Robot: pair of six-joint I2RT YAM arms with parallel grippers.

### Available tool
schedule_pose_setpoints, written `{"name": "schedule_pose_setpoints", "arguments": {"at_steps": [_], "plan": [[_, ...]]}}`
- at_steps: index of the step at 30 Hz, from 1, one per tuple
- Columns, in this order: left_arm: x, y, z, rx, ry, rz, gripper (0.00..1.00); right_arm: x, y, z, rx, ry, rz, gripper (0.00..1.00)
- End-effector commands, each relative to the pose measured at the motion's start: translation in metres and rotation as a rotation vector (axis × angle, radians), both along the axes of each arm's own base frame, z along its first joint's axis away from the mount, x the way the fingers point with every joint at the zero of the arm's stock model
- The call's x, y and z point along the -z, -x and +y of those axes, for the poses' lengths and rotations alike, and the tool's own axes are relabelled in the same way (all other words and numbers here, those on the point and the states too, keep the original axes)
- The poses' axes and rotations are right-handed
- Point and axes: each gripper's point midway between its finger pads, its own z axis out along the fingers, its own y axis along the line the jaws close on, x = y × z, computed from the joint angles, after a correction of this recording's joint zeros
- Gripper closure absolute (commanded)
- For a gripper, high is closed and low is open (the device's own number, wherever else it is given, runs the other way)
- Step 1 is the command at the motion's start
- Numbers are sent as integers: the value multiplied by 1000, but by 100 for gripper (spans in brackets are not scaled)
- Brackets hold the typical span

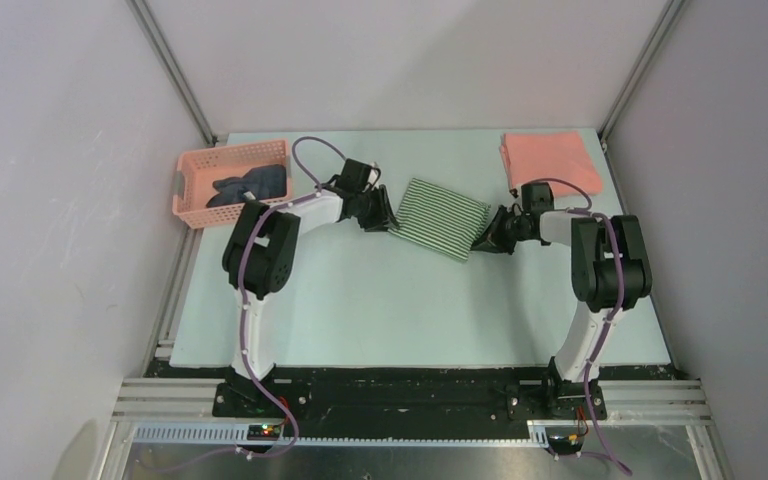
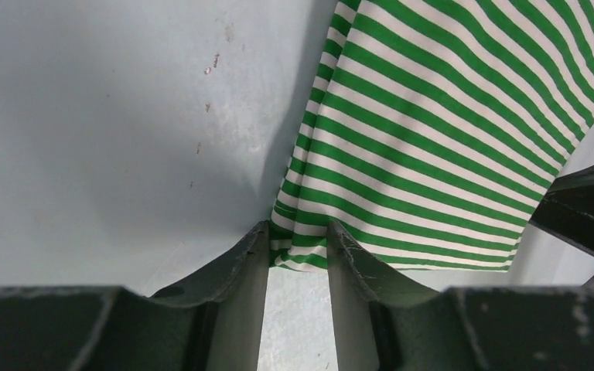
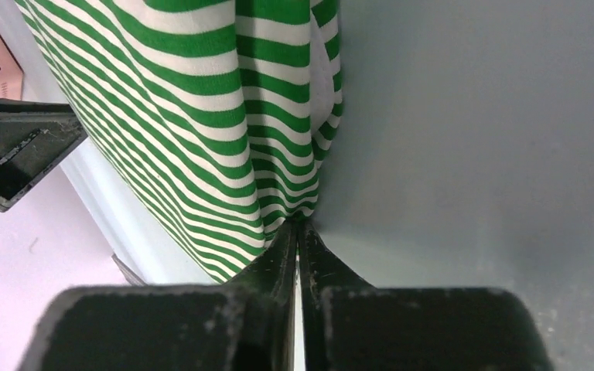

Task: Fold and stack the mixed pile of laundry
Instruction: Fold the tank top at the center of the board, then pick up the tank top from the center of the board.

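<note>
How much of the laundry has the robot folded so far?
Done: the pink shirt lies folded in the far right corner. In hand: the striped shirt, with the right gripper pinching one corner and the left gripper mostly closed around another. Left: the dark clothes in the basket, and the stacking.
</note>
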Motion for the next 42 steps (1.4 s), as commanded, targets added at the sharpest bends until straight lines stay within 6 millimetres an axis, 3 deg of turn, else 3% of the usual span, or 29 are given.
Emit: {"name": "schedule_pose_setpoints", "arguments": {"at_steps": [1, 7, 10, 14, 16, 23, 27, 31, 35, 38, 40, 41, 42], "plan": [[-11, 5, 7, 0, -18, -33, 61, -9, -2, 1, 60, -7, -30, 90], [-12, 10, 9, 3, -28, -39, 61, -37, 4, -14, 78, 52, -84, 64], [-16, 9, 10, 0, -30, -47, 61, -50, 4, -11, 77, 47, -117, 58], [-19, 9, 12, -7, -31, -54, 61, -53, -6, -6, 85, 34, -155, 47], [-19, 11, 12, -12, -33, -51, 61, -50, -16, -6, 100, 41, -169, 39], [-26, 12, 13, -24, -23, -56, 61, -16, -32, -6, 163, 110, -77, 37], [-54, 10, 11, -27, 7, -101, 60, -1, -32, -2, 177, 123, -20, 37], [-93, 12, 11, -27, 46, -161, 59, 1, -36, 6, 167, 101, -33, 43], [-134, 17, 14, -20, 75, -221, 58, -1, -45, 15, 156, 41, -61, 57], [-155, 29, 20, 0, 66, -232, 57, -5, -55, 19, 133, 12, -108, 74], [-174, 40, 27, 13, 53, -256, 57, -13, -63, 19, 105, 7, -152, 90], [-173, 46, 32, 16, 35, -238, 56, -21, -70, 17, 94, 6, -183, 98], [-181, 50, 37, 26, 22, -260, 56, -21, -69, 15, 61, 27, -189, 100]]}}
